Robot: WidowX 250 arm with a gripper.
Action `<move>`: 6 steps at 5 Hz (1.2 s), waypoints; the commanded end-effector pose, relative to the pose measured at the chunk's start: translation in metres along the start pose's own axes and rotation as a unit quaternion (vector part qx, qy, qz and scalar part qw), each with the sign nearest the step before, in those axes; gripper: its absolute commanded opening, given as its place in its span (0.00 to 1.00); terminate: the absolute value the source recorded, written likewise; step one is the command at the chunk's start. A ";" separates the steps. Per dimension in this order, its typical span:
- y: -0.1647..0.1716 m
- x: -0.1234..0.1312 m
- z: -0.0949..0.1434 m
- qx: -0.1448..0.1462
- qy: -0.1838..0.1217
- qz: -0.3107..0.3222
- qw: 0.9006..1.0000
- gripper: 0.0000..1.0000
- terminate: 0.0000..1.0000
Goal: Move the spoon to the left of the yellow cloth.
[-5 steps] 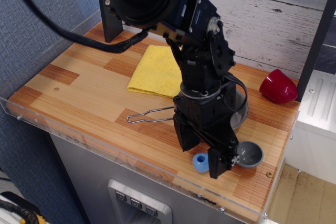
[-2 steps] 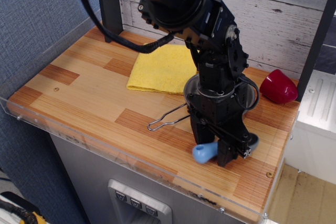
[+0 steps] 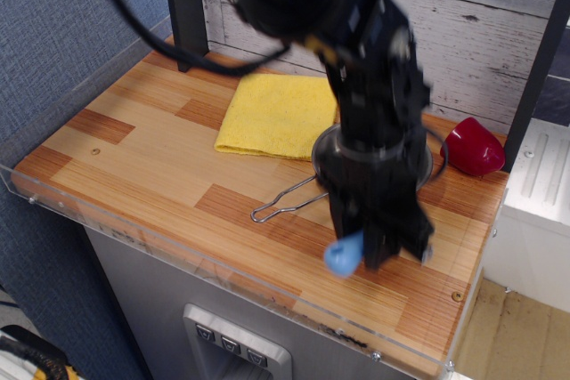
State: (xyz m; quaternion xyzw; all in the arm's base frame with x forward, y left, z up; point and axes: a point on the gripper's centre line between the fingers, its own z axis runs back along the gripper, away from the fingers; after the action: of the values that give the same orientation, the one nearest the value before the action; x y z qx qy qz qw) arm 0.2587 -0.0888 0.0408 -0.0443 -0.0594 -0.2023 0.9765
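The spoon (image 3: 345,254) shows its light-blue handle end sticking out left of my gripper (image 3: 381,251). The gripper is shut on it and holds it on the wooden table near the front right. The spoon's grey bowl is hidden behind the fingers. The yellow cloth (image 3: 278,116) lies folded at the back middle of the table, well behind and left of the gripper. The arm is motion-blurred.
A steel pan (image 3: 328,150) sits under the arm, its wire handle (image 3: 283,203) pointing front-left. A dark red cup (image 3: 471,148) lies at the back right. A black post (image 3: 184,2) stands at the back left. A clear lip edges the table front (image 3: 223,264).
The gripper closed on the spoon, which lay on the table a second ago, but has not lifted it yet. The pan shifted right with the arm.
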 end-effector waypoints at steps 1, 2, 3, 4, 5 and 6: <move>0.058 -0.005 0.080 0.012 -0.017 0.175 0.984 0.00 0.00; 0.107 -0.015 0.084 0.059 -0.049 0.264 0.961 0.00 0.00; 0.146 -0.014 0.072 0.087 -0.077 0.301 0.947 0.00 0.00; 0.180 -0.012 0.058 0.107 -0.085 0.287 0.948 0.00 0.00; 0.210 -0.022 0.047 0.074 -0.075 0.261 0.960 0.00 0.00; 0.225 -0.034 0.042 0.067 -0.065 0.248 0.964 0.00 0.00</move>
State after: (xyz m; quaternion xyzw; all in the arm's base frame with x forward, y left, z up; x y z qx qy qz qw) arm 0.3174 0.1314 0.0505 -0.0125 -0.1068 0.0511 0.9929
